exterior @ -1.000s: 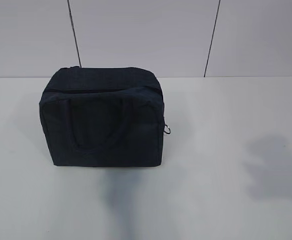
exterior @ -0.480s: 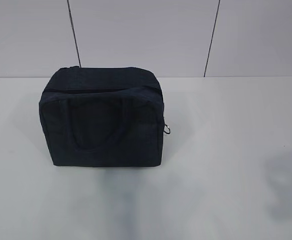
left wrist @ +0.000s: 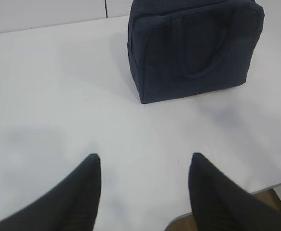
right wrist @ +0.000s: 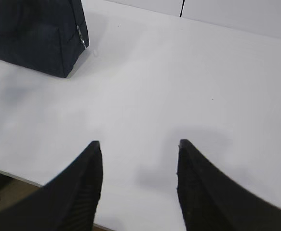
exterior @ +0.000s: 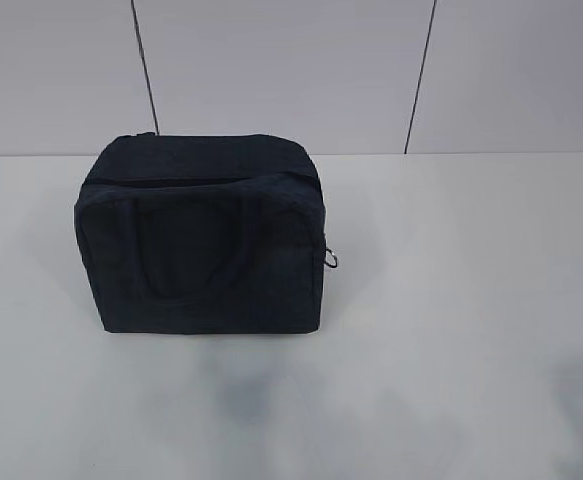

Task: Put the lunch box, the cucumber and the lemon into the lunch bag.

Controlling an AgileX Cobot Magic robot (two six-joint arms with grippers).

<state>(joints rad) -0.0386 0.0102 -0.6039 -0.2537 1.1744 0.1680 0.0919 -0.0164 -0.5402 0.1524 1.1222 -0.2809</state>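
Closing stage: bag (exterior: 201, 240) zipped, no food visible; left gripper (left wrist: 145, 166) and right gripper (right wrist: 139, 151) released, empty; next, likely retreat.

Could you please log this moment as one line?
lunch bag: zipped, upright on table | left gripper: open, empty | right gripper: open, empty

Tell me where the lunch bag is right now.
The lunch bag stands zipped shut on the white table, left of centre in the exterior view, near the back wall. Both open grippers hang well short of it, touching nothing.
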